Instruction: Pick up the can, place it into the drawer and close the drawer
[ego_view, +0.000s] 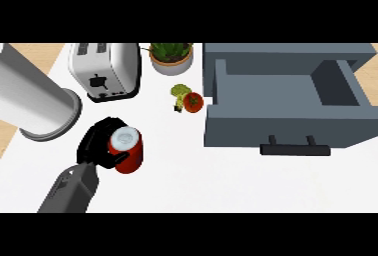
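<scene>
L hand (98, 142) fingers curled round red can (127, 150), drawer (284, 107) open.

The left hand (100, 142), on its grey forearm (70, 192), curls round the can (127, 150).

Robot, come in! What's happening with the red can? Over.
Left hand curled round red can. Right hand out of view. Drawer open. Tomato near path.

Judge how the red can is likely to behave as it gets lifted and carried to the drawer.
The can looks stiff, so it should keep its shape inside the left robot hand curled round it. Its smooth sides could slip. It is tall and narrow, so it may tip when set down in the open drawer, and roll if it falls over.
</scene>
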